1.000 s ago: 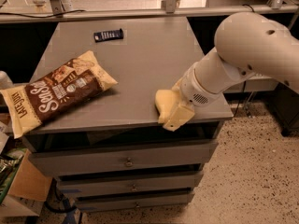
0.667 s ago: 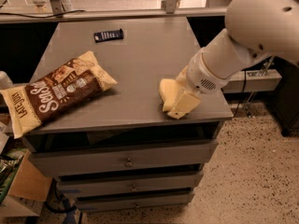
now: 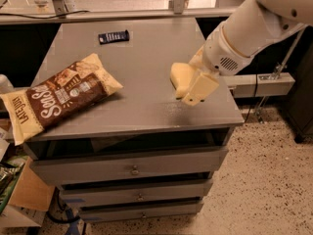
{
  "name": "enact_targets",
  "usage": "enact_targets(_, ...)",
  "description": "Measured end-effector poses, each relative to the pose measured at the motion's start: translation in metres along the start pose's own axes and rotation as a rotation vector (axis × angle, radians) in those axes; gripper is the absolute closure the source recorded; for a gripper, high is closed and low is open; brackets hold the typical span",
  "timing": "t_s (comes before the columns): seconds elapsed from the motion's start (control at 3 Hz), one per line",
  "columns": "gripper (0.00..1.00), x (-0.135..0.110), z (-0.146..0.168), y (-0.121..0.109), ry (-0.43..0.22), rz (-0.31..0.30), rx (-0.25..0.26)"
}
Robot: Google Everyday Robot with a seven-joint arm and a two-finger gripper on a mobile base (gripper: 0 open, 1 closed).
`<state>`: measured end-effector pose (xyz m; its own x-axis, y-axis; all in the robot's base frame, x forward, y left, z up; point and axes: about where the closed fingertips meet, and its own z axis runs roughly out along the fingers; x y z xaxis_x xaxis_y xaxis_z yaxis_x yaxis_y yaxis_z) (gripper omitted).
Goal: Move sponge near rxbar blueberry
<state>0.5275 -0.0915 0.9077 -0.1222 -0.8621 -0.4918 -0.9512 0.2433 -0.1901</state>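
now further up and in from the front edge than a second ago: sponge (image 3: 178, 76), pinched in the closed gripper (image 3: 190, 89), apparently raised off the table (image 3: 146, 53) to avoid dragging. well apart from rxbar blueberry (image 3: 113, 36) at the back left.

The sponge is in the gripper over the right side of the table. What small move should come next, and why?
Probably carry it toward the far left corner. The gripper, jaws shut, holds the sponge near the right edge of the table, while the rxbar blueberry lies well apart from it, by the far edge.
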Motion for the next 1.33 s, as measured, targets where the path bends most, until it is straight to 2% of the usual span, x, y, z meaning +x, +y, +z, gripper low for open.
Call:
enact_targets(0.33,1.00,-0.003,0.002,-0.010,-0.016,0.007,0.030)
enact_targets(0.67,1.00,-0.017,0.016,-0.055,-0.049,0.001,0.100)
enact_targets(1.0,1.00,-0.039,0.050,-0.128,-0.071,0.002,0.173)
enact_targets(1.33,1.00,-0.057,0.073,-0.167,-0.089,0.006,0.197)
